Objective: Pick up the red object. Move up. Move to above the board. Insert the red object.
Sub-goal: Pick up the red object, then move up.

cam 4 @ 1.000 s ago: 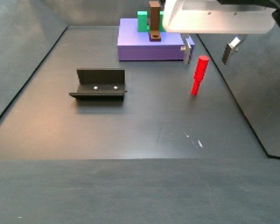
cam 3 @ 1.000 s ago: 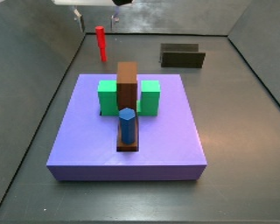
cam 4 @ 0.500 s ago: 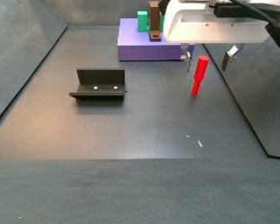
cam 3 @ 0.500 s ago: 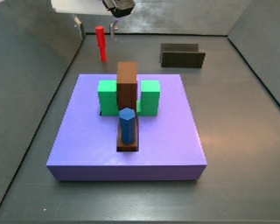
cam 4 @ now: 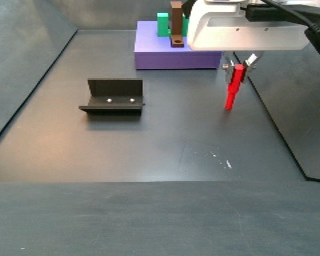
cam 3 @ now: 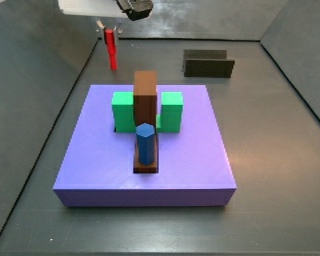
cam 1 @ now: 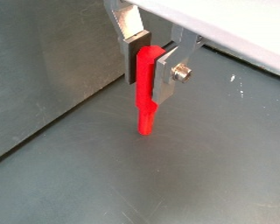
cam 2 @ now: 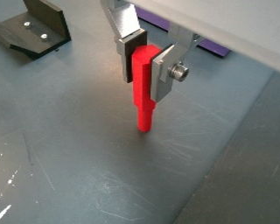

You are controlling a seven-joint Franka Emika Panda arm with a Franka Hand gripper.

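Note:
The red object is a thin bright red peg standing upright on the dark floor, beside the board's far edge. My gripper has come down over its top and is shut on it. In both wrist views the silver fingers press the peg's upper part from two sides, and the gripper leaves the lower half showing. The peg's foot looks at or just off the floor. The board is a large lavender slab, also seen in a side view.
On the board stand a green block, a brown upright block and a blue peg. The dark fixture stands on the floor away from the peg. Grey walls enclose the floor.
The gripper came down over the red peg with its fingers wide apart, and they have since closed onto the peg's top. The peg has barely moved.

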